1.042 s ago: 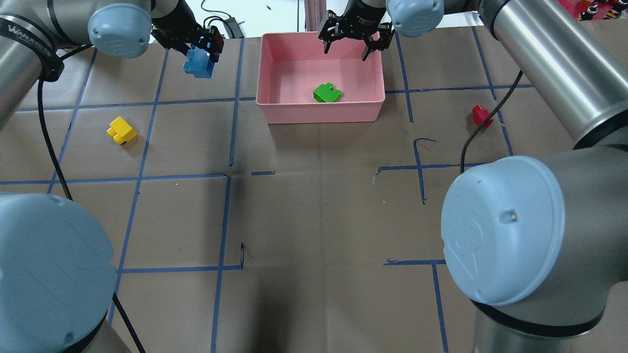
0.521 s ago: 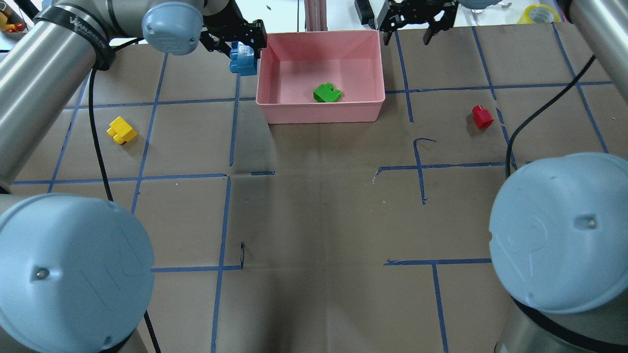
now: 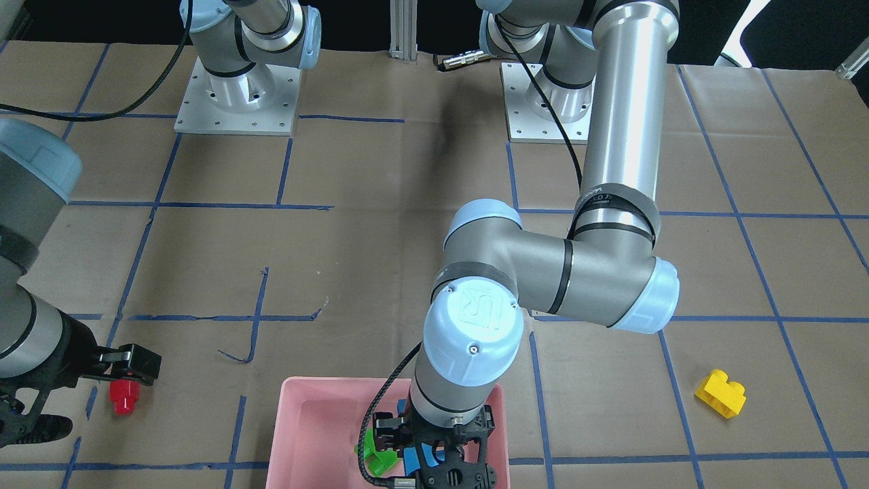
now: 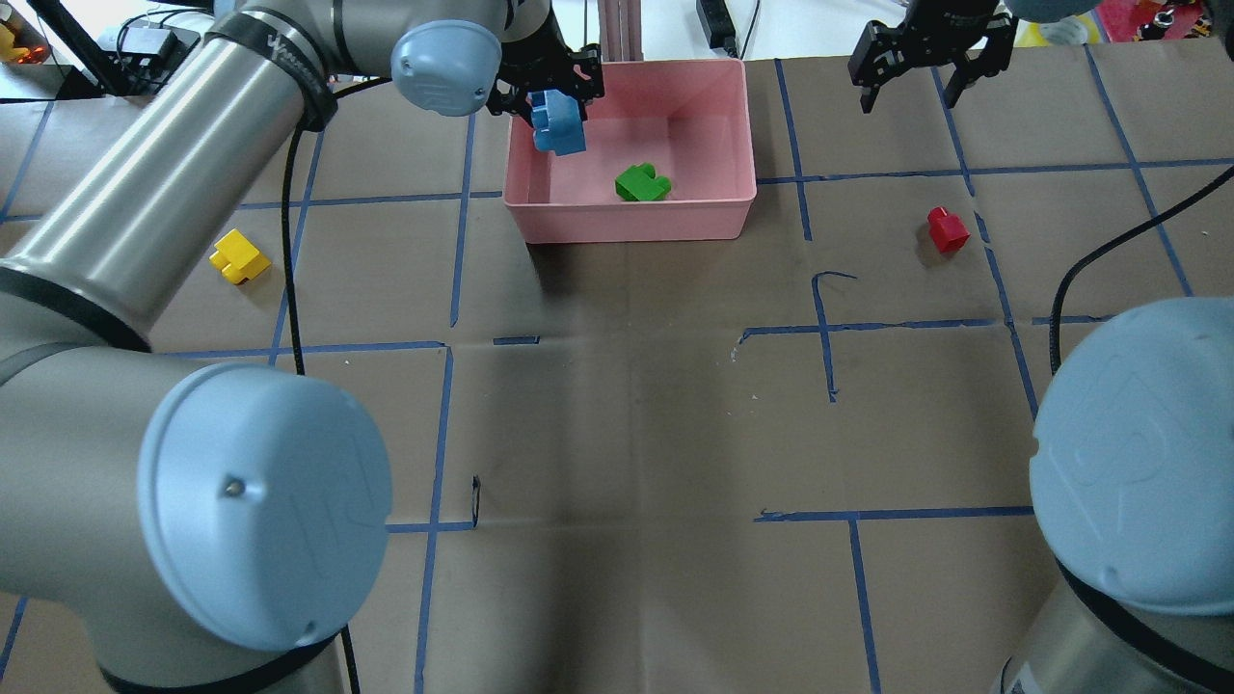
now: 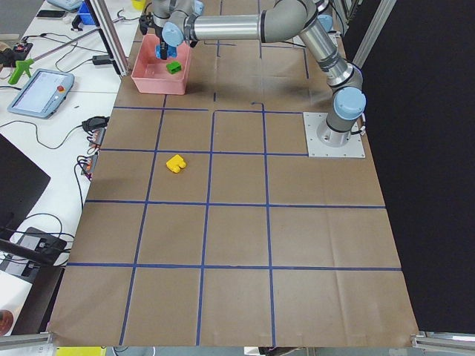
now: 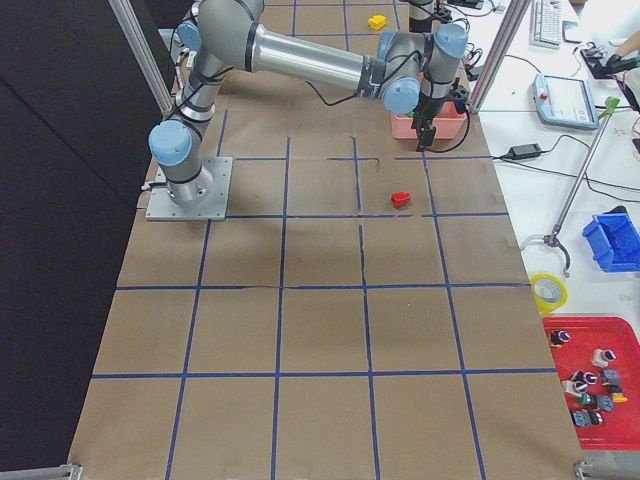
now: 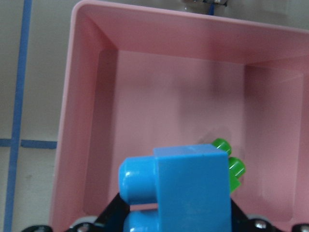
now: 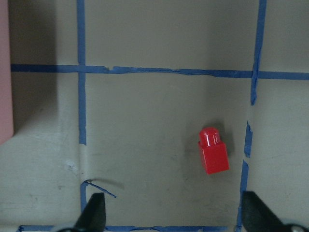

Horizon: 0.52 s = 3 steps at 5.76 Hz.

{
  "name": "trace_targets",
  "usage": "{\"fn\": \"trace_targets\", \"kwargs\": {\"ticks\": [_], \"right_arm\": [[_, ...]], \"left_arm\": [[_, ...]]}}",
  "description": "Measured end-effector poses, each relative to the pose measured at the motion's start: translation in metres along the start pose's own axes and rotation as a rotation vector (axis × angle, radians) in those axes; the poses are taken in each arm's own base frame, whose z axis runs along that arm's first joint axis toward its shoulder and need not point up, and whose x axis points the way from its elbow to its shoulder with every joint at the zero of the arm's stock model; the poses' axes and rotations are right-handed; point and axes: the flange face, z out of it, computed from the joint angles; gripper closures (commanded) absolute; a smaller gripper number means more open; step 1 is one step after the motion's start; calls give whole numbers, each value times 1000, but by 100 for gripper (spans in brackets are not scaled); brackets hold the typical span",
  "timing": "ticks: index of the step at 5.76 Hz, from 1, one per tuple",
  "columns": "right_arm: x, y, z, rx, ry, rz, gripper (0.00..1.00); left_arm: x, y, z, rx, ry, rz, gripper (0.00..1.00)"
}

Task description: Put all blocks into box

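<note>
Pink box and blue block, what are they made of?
The pink box looks like moulded plastic: smooth, one even colour, rounded corners, soft sheen on its walls. The blue block looks like hard plastic too: glossy, crisp edges, rounded studs.

Bright, even light; soft shadows, sharp

From left wrist, can see only studs of green block point(image 7: 235, 168) inside box point(image 7: 87, 72), behind blue block point(image 7: 188, 188); cannot see box's near wall.
</note>
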Motion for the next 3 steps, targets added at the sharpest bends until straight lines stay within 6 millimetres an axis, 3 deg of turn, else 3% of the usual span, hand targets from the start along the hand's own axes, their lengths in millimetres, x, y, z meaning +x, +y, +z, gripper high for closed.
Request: {"fn": "trace_targets", "kwargs": {"ticks": [1,3], "right_arm": [[16,2,33,15,8,-36,0],[38,3,97,74,21,-145,1]], "left_arm": [[8,-1,11,4,-6,2,3],[8,-4,5,27,-24,7,0]]}}
